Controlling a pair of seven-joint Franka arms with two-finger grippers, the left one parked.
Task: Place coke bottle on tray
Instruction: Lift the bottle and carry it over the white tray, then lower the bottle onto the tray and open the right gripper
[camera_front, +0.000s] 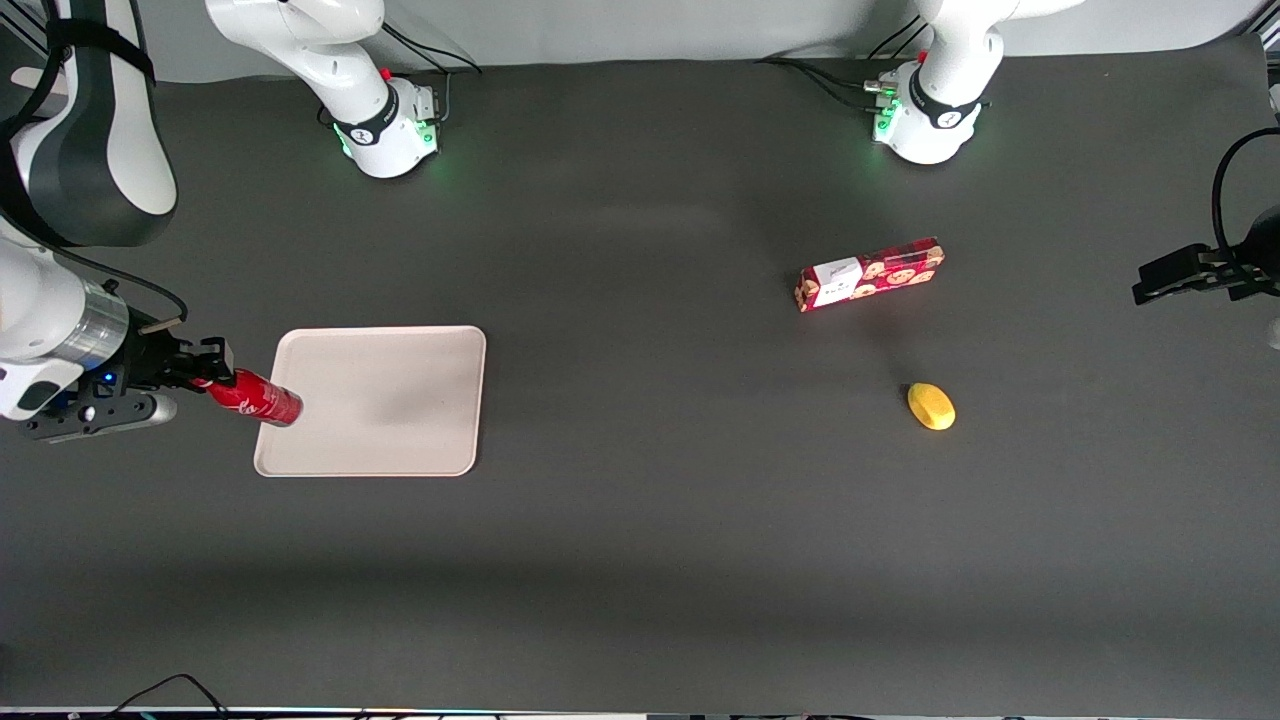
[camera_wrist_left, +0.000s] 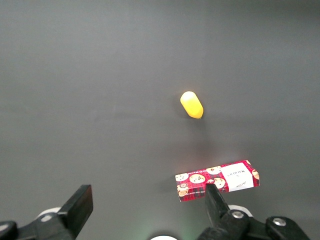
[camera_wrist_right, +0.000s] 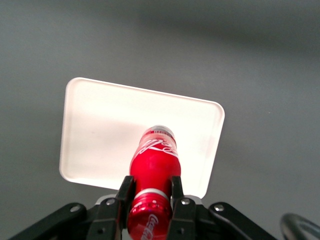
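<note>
Cookie box (camera_front: 869, 274), yellow lemon-like object (camera_front: 931, 406)

The tray (camera_front: 400, 420) lies bare and open to the claw (camera_front: 212, 375), which grips the coke bottle (camera_front: 256, 398) over its rim. The cookie box (camera_front: 869, 274) and yellow lemon (camera_front: 931, 406) lie well apart from the tray, toward the parked arm's end of the tabletop (camera_front: 640, 560).

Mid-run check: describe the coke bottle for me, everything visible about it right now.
The coke bottle is small, glossy red plastic by its look, with white script lettering. It is clamped between the gripper fingers, lifted and upright, its free end over the edge of the pale tray at the working arm's end of the table. Only the fingers touch it.
</note>
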